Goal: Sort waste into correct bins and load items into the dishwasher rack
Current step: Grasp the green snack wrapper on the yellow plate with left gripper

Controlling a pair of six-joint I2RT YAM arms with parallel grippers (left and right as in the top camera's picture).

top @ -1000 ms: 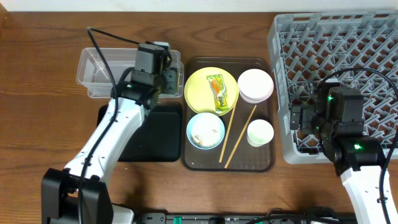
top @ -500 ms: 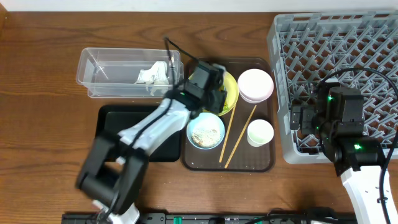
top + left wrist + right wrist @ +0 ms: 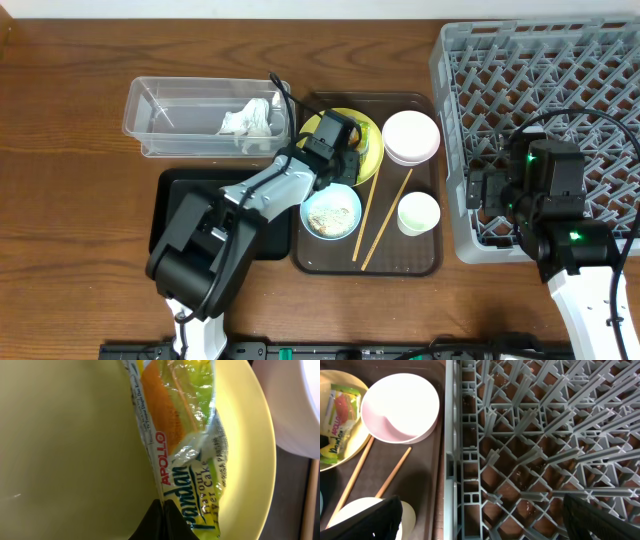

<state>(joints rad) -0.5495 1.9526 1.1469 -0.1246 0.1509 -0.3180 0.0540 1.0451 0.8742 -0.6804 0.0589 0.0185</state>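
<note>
From overhead we look straight down on the whole table [image 3: 60,120], with both arms and the rack [image 3: 560,90] in frame. The left wrist camera sits very close over the plate [image 3: 60,460], which fills its frame together with the wrapper [image 3: 185,435]. The pale curve at its right edge is probably the white bowl [image 3: 310,410]. The right wrist camera looks down from higher up, over the rack's left edge. We find plate, wrapper and bowl in all three views.

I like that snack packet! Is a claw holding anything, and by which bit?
The left claw pinches the green-and-orange wrapper by one long edge. The right claw is open, holding nothing.
</note>
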